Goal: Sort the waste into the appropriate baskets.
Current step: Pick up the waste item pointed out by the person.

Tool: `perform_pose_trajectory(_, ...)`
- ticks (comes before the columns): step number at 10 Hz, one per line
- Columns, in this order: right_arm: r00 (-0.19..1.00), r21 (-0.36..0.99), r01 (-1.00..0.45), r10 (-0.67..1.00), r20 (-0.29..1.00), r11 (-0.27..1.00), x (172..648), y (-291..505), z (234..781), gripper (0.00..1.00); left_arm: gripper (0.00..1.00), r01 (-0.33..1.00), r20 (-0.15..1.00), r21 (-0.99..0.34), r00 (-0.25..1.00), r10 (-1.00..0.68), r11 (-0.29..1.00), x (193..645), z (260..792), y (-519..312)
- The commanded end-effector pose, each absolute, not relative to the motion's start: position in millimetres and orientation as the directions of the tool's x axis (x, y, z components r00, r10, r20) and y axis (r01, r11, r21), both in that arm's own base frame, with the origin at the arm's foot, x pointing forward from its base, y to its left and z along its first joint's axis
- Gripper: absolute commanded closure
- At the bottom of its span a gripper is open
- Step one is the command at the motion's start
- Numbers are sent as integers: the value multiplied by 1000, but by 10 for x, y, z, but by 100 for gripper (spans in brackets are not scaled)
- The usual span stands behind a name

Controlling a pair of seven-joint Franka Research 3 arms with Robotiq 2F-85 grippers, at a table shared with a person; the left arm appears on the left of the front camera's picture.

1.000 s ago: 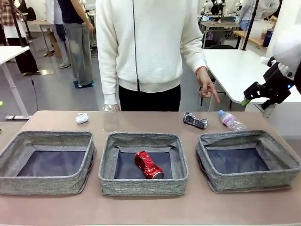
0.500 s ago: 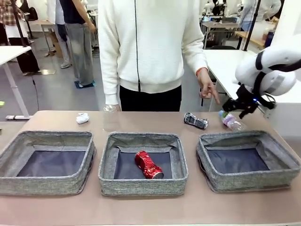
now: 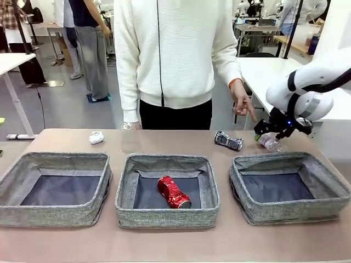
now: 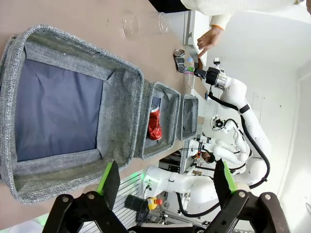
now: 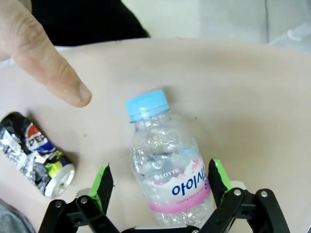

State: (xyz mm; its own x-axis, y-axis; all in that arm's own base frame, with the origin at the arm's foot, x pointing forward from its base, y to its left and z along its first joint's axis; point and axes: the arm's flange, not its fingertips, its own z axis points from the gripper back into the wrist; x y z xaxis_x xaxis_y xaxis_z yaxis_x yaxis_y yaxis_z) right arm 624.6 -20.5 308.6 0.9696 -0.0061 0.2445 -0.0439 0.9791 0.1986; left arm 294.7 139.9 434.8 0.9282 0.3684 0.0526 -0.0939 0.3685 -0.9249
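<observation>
Bottle (image 5: 167,165) with a pink label and blue cap is seen lying on the table (image 5: 243,87), flanked by the wide-spread fingers of the right gripper (image 5: 160,183), with nothing yet clamped. Just beside it, a crushed dark can (image 5: 36,153) is laid, and a person's hand (image 5: 39,48) is held close with one finger extended. The left gripper (image 4: 165,175) is held wide open and empty, faced toward the left basket (image 4: 121,97).

The light is bright and even, from above, so shadows are soft. Between the fingers of the right gripper (image 5: 159,167) the small clear bottle (image 5: 167,165) is sharp, with small glints on its plastic; the person's finger (image 5: 46,58) beyond it looks a little soft. Beyond the left gripper (image 4: 165,167) the wall (image 4: 286,73) is washed out white, and the basket (image 4: 124,97) rims bend from the wide lens.
</observation>
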Motion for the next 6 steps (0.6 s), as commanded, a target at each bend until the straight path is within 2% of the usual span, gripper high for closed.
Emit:
perform_pose_trajectory(1,969,179,-20,-25,245,984,6190,-202,3135,0,0,-67,74,-929,930,360,364,2916,4345,1398)
perform_pose_trajectory(2,972,182,-40,-4,233,983,6167,-219,3146,0,0,-67,74,-929,930,360,364,2916,4345,1398)
perform_pose_trajectory(3,971,186,-37,-9,240,982,6154,-234,3151,60,0,-67,74,-929,930,360,364,2916,4345,1398)
perform_pose_trajectory(4,971,180,-32,-12,237,983,6154,-249,3146,60,0,-67,74,-929,930,360,364,2916,4345,1398)
perform_pose_trajectory(5,972,162,-18,-20,233,987,6160,-260,3129,100,0,-67,74,-929,930,360,364,2916,4345,1398)
perform_pose_trajectory(6,974,166,-23,-15,226,986,6161,-260,3123,65,0,-67,74,-929,930,360,364,2916,4345,1398)
